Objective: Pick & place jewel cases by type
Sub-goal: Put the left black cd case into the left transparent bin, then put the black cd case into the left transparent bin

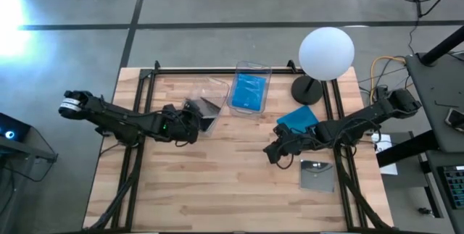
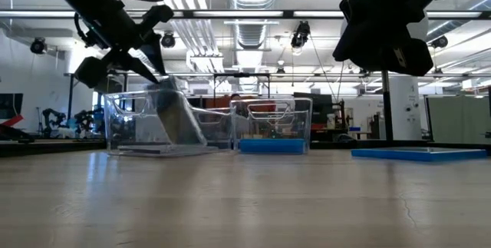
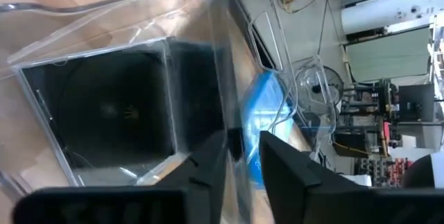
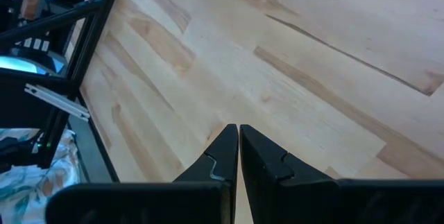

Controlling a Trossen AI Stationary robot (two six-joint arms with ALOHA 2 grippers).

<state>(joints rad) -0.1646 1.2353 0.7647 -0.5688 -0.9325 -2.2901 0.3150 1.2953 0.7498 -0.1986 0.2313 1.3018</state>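
- Two clear bins stand at the far side of my table: the left bin [image 1: 206, 96] takes the dark cases, the right bin [image 1: 250, 89] holds a blue jewel case [image 1: 249, 91] flat on its floor.
- Left gripper [image 1: 194, 116]: fingers [image 3: 208, 168] are slightly apart, straddling the edge of a dark jewel case [image 3: 104, 109] that leans tilted inside the left bin. The clear bin wall blurs that edge, so I cannot confirm a firm grip.
- In the low view the same dark case [image 2: 178, 117] stands slanted below the left fingertips, its lower edge on the bin floor.
- Right gripper [image 4: 238, 141]: fingers together, nothing between them, bare tabletop [image 4: 291, 64] ahead of the tips.
- A second blue jewel case [image 1: 298, 119] lies on the table just behind the right fingers, partly covered by the right arm.
- A glossy grey jewel case [image 1: 317, 174] lies flat near the right fingers, toward the front edge, not touching them.
- A white globe lamp [image 1: 326, 53] hides part of the far right corner.
- No readable labels or writing on any case or bin.
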